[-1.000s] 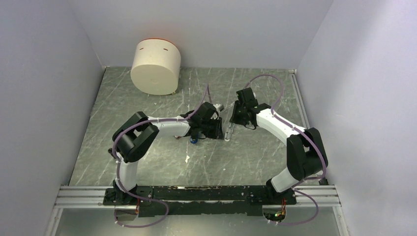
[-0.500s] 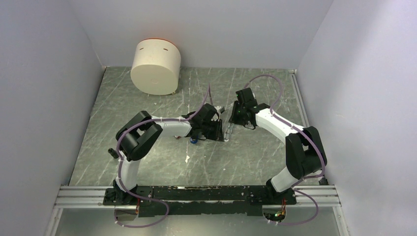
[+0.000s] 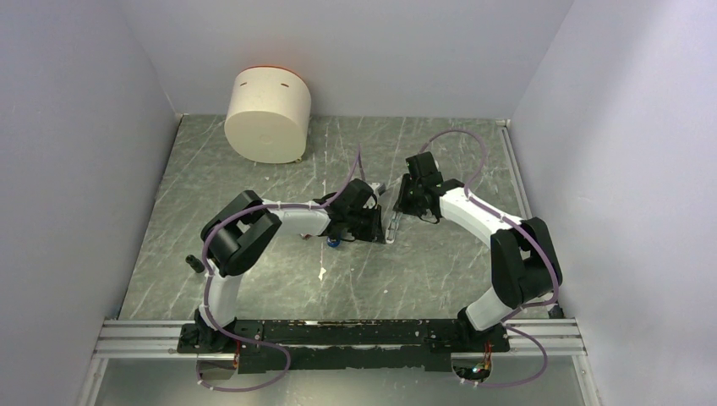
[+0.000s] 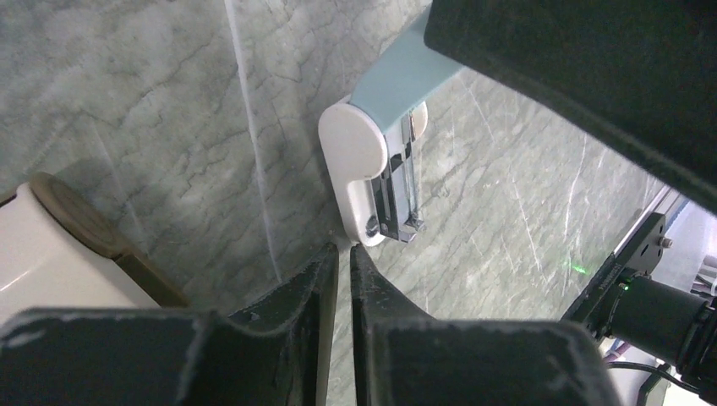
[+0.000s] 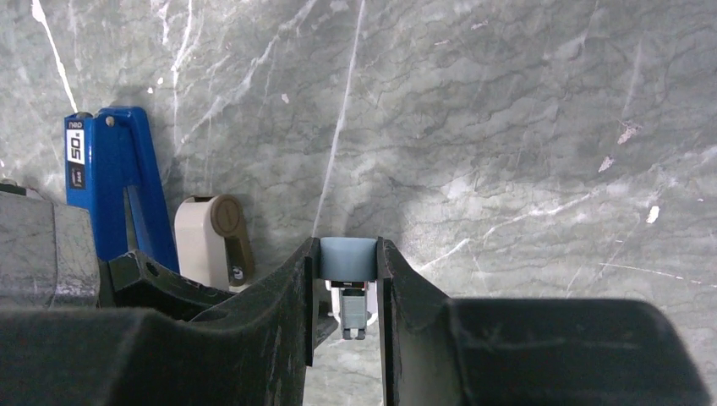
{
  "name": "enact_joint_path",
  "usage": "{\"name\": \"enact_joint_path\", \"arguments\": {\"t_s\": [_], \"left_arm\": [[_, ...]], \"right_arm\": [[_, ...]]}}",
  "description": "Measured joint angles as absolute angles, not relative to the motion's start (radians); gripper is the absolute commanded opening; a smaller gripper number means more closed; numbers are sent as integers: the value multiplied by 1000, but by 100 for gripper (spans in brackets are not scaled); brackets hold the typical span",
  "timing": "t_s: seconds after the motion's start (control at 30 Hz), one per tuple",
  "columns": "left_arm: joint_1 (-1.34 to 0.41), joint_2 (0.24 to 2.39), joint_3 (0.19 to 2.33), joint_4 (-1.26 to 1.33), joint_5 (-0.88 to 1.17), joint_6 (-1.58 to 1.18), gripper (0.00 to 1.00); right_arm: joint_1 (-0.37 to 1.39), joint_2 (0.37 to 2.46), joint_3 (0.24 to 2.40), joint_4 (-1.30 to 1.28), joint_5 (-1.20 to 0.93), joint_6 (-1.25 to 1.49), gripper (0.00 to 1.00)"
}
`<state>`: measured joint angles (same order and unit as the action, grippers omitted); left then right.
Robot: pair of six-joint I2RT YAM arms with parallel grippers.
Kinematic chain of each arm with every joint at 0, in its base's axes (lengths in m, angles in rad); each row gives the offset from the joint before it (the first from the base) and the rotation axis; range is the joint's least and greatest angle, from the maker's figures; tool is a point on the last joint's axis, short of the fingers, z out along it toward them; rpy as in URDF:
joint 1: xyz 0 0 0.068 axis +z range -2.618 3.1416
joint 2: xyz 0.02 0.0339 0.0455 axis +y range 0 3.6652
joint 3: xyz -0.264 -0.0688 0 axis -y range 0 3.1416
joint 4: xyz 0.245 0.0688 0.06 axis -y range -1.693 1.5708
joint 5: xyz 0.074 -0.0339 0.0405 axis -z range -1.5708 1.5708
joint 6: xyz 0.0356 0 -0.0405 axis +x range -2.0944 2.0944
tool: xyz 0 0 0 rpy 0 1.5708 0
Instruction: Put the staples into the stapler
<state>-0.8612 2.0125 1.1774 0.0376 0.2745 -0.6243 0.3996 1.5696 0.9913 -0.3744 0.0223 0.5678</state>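
My right gripper [image 5: 347, 252] is shut on a pale-blue oblong piece [image 5: 347, 257] with a white underside and a silver channel [image 4: 399, 199] hanging open below it. My left gripper [image 4: 341, 249] is shut, with nothing seen between its fingers, and its tips touch the white rounded end [image 4: 353, 161] of that piece. The bright blue stapler [image 5: 114, 182] [image 3: 335, 242] stands just left of my right gripper; a bit of it shows under my left gripper in the top view. A tan piece [image 5: 211, 237] lies beside it. The red staple box is out of view.
A large cream cylinder [image 3: 267, 114] lies at the back left. A small black cylinder [image 3: 194, 263] sits near the left wall. A white scrap [image 3: 322, 272] lies in front of my left arm. Both grippers [image 3: 385, 216] meet mid-table.
My left gripper has shifted slightly right, up against the held pale-blue piece. My right gripper has edged a little left and keeps its hold.
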Motion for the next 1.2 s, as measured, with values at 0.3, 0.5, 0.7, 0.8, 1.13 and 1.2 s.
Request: {"name": "enact_joint_path", "arguments": {"t_s": [0.3, 0.5, 0.7, 0.8, 1.13, 1.2], "left_arm": [[-861, 2016, 1178, 42, 254, -628, 17], [-861, 2016, 1178, 46, 247, -636, 19], [-861, 1984, 1146, 54, 230, -636, 30], [-863, 1952, 1115, 55, 230, -641, 33], [-868, 1932, 1097, 71, 254, -652, 28], [-868, 1935, 1098, 71, 253, -652, 25]], "right_arm": [[436, 1561, 963, -393, 21, 569, 18], [475, 1547, 961, -427, 61, 573, 18], [499, 1538, 961, -430, 137, 601, 18], [505, 1523, 961, -421, 165, 617, 18], [506, 1510, 961, -393, 203, 657, 18], [506, 1510, 961, -393, 202, 659, 18]]}}
